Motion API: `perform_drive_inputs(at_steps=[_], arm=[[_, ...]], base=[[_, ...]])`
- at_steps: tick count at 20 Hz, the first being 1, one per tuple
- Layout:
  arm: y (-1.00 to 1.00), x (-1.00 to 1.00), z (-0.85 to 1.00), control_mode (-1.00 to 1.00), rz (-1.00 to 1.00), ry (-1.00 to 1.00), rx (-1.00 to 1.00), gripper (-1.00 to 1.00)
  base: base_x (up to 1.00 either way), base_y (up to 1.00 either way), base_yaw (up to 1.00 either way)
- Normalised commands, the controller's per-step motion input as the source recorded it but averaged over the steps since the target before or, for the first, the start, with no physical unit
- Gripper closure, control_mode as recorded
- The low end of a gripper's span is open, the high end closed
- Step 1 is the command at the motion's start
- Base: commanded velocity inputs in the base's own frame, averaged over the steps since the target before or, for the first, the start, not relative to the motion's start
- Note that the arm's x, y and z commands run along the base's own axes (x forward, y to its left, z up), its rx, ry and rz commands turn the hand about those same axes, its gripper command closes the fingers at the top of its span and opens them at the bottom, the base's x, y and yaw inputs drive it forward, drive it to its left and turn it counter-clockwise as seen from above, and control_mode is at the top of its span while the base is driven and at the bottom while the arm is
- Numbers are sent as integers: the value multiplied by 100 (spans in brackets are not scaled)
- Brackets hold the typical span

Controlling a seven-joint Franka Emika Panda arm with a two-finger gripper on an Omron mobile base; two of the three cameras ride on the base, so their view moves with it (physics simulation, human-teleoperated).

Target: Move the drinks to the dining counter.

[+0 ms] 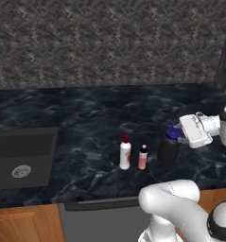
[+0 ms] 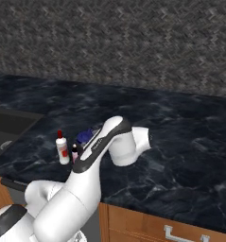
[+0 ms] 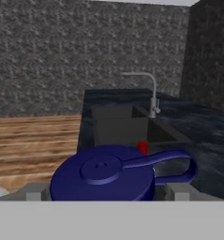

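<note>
Three drinks stand together on the dark marbled kitchen counter (image 1: 95, 113). The squat black bottle (image 1: 168, 150) with a blue cap (image 3: 104, 176) is on the right. Left of it are the tiny pink-and-white bottle (image 1: 143, 158) (image 2: 74, 153) and the slim white bottle with a red cap (image 1: 125, 155) (image 2: 62, 149). My gripper (image 1: 177, 133) lies level at the black bottle's top, reaching in from the right. It is open, with one fingertip (image 3: 36, 192) on each side of the blue cap, which fills the space between them. A small gap shows on the loop-handle side.
A dark sink (image 1: 20, 158) (image 2: 5, 127) is set into the counter at the left, with a steel faucet (image 3: 153, 93) beside it. A grey herringbone wall runs along the back. Wooden cabinet fronts (image 2: 147, 222) sit below the counter's front edge.
</note>
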Motion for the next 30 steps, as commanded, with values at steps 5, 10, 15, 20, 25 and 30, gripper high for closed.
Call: perform_drive_inputs(at_steps=[5,10,15,20,25,30], arm=[[-16,38,-21,-100,-4,8,0,100],[-6,33,-27,-100,-4,1,0,100],[0,15,-34,-100,-5,-1,0,100],[0,0,-32,-100,-3,-10,0,100],[0,4,-24,-100,-2,-10,0,100],[0,10,-30,-100,-3,-8,0,100]], base=[[0,0,0],[0,0,0],[0,0,0],[0,0,0],[0,0,0],[0,0,0]])
